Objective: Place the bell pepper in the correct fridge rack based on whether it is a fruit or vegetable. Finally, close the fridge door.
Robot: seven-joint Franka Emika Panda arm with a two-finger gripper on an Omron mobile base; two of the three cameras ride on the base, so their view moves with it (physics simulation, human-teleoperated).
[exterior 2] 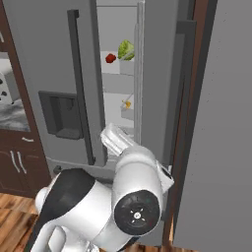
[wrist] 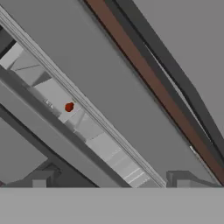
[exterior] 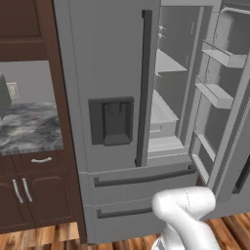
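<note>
Gripper (wrist: pixel 111 183), fingers spread wide and empty, back from the fridge door (exterior 2: pixel 162 78); beyond the door's edge, bell pepper (exterior 2: pixel 110 58) on an upper fridge shelf beside a leafy green vegetable (exterior 2: pixel 126 49); door open, closing pending.

One bell pepper (exterior 2: pixel 110 58), one leafy green vegetable (exterior 2: pixel 126 49) beside it — one small yellow item (exterior 2: pixel 127 104) below, all ahead of the gripper.
</note>
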